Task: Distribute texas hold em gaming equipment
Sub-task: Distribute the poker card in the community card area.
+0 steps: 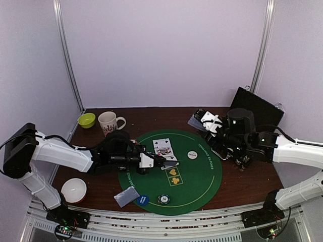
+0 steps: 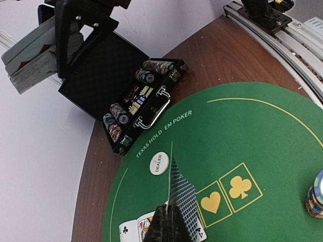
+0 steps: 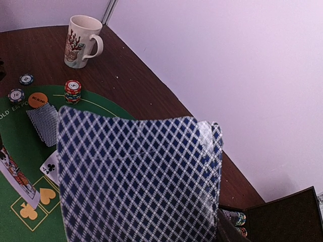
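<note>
The left gripper (image 2: 169, 218) is closed on a single diamond-backed card (image 2: 182, 194). It pinches the card by its near edge, tilted so the back shows, low over the green poker mat (image 2: 262, 126). Right beside the jaws, toward the wrist, lie the face-up cards (image 2: 132, 229). Just past the held card are the printed heart and club squares (image 2: 211, 201), and a little further out sits the white Dealer button (image 2: 159, 163). Well beyond, off the mat's far edge, the right gripper (image 1: 206, 122) is clamped on the deck (image 3: 136, 176), held in the air near the open chip case (image 2: 136, 106). The step in hand looks like laying a board card. The next move probably calls for lowering it flat beside the face-up cards without covering them. The fingers should then part cleanly so the card does not drag.
</note>
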